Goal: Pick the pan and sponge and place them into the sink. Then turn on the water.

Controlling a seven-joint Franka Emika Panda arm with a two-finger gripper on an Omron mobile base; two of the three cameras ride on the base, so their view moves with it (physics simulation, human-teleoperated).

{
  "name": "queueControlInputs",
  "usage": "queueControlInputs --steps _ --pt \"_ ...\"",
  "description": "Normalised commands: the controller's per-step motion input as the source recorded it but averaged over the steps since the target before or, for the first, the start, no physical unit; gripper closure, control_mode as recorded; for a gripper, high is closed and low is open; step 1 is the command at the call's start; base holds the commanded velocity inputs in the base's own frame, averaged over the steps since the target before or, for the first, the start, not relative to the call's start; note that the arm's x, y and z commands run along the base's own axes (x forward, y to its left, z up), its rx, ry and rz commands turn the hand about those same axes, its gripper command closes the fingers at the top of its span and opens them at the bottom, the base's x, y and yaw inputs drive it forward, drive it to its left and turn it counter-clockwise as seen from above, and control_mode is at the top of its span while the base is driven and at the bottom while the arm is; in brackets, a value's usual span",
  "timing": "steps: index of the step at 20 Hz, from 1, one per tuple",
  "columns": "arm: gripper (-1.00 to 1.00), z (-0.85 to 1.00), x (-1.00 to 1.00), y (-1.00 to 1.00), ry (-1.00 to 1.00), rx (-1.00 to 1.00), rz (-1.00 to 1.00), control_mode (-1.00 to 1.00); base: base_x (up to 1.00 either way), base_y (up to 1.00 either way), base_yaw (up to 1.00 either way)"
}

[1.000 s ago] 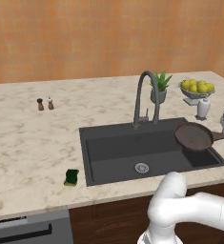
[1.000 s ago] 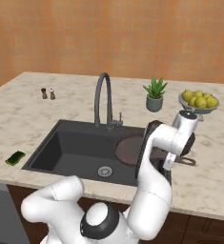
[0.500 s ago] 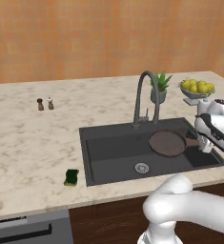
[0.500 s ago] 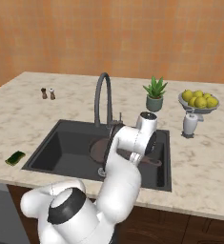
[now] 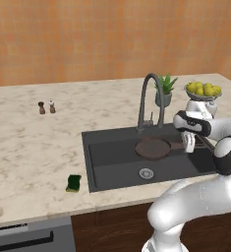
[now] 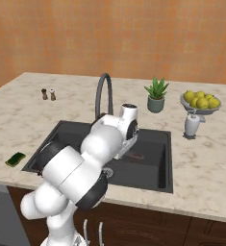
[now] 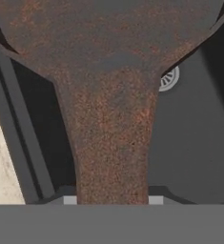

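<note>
- Claw (image 5: 189, 143) is clamped on the pan's handle (image 7: 112, 157), holding the pan (image 5: 154, 147) over the sink (image 5: 104, 170), above the drain (image 5: 146, 173).
- Faucet (image 5: 149, 98) arches just behind the pan.
- Sponge (image 5: 73, 183) sits on the bench (image 5: 33, 147), just left of the basin's front corner.
</note>
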Motion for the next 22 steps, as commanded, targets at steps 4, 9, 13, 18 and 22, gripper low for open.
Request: queueControlInputs --steps 4,9,13,18,22 --pt "1.0 -0.47 0.09 0.07 -0.03 0.03 0.05 -1.0 0.0 0.0 0.0" --pt "1.0 -0.56 0.0 0.0 -0.1 0.07 0.08 -1.0 0.0 0.0 0.0" --pt "1.0 -0.47 0.04 0.0 -0.08 0.01 0.07 -1.0 0.0 0.0 0.0" --pt "1.0 -0.51 0.07 0.0 -0.03 0.0 0.06 -1.0 0.0 0.0 0.0" --pt "1.0 -0.52 0.1 0.0 0.0 0.0 0.05 -1.0 0.0 0.0 0.0"
